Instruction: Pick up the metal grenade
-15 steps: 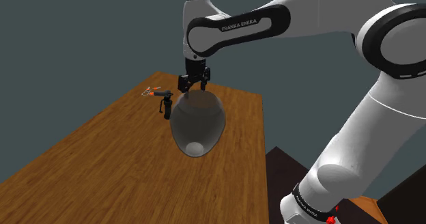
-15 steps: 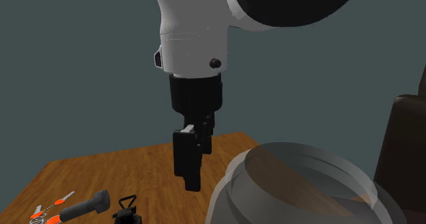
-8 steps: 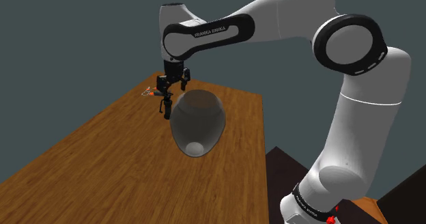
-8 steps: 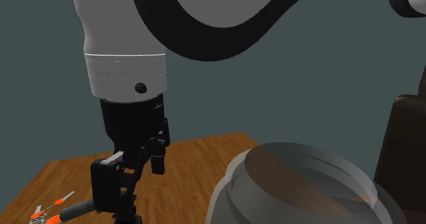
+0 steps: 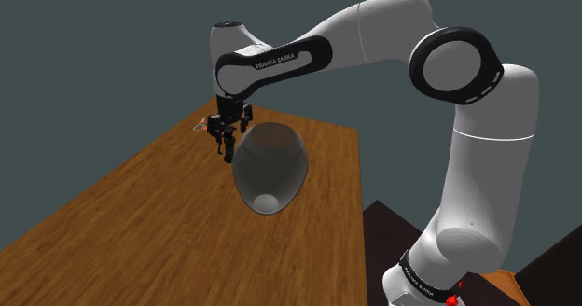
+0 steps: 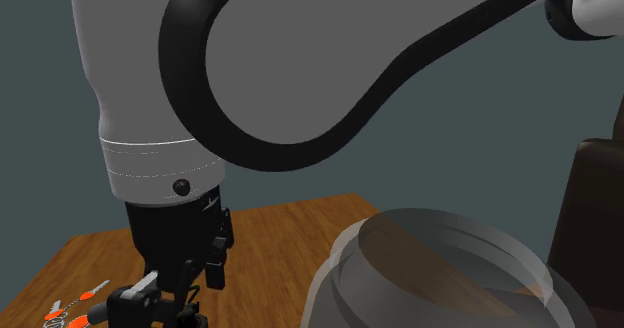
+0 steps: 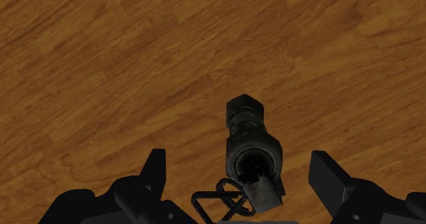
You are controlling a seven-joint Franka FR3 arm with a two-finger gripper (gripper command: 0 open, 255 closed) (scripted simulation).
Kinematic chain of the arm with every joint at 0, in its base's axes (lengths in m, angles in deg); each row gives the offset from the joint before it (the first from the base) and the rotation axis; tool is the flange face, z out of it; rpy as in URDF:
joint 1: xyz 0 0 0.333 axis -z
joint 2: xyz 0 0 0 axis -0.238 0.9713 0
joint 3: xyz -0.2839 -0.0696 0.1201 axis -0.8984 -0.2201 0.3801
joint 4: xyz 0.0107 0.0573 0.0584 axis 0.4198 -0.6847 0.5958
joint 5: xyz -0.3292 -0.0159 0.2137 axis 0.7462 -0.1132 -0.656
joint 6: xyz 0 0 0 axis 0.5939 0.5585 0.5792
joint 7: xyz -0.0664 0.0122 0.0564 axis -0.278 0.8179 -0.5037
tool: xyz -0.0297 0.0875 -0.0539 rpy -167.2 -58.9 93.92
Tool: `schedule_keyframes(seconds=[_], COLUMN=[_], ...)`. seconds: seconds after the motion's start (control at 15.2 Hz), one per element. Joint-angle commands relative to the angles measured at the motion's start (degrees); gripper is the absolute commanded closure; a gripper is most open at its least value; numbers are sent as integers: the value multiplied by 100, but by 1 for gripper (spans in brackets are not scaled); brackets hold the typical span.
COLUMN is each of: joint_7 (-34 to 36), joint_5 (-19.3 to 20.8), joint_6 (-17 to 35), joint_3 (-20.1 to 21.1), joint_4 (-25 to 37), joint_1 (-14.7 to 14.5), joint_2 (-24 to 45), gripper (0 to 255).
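Gripper [image 7: 238, 179]: fingers apart either side of grenade [image 7: 252, 154], not touching. Risk: rounded body may slip out on closing; bowl [image 5: 270, 169] beside grenade could be bumped.

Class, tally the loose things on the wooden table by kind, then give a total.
Dark grenade: 1
Translucent vessel: 1
Orange-tagged key bunch: 1
Grey cylinder: 1
Total: 4
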Motion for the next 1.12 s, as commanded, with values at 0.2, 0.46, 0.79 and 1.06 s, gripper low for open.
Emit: schedule_keyframes(seconds=[0.2, 0.46, 0.79, 1.06], joint_7=[18, 16, -1, -45], joint_5=[20, 20, 6, -38], joint_6=[95, 97, 28, -240], joint_3=[-7, -8, -4, 13], joint_4=[-48, -48, -8, 172], joint_1=[-4, -3, 3, 6], joint_2=[47, 48, 18, -76], gripper=[255, 255, 255, 255])
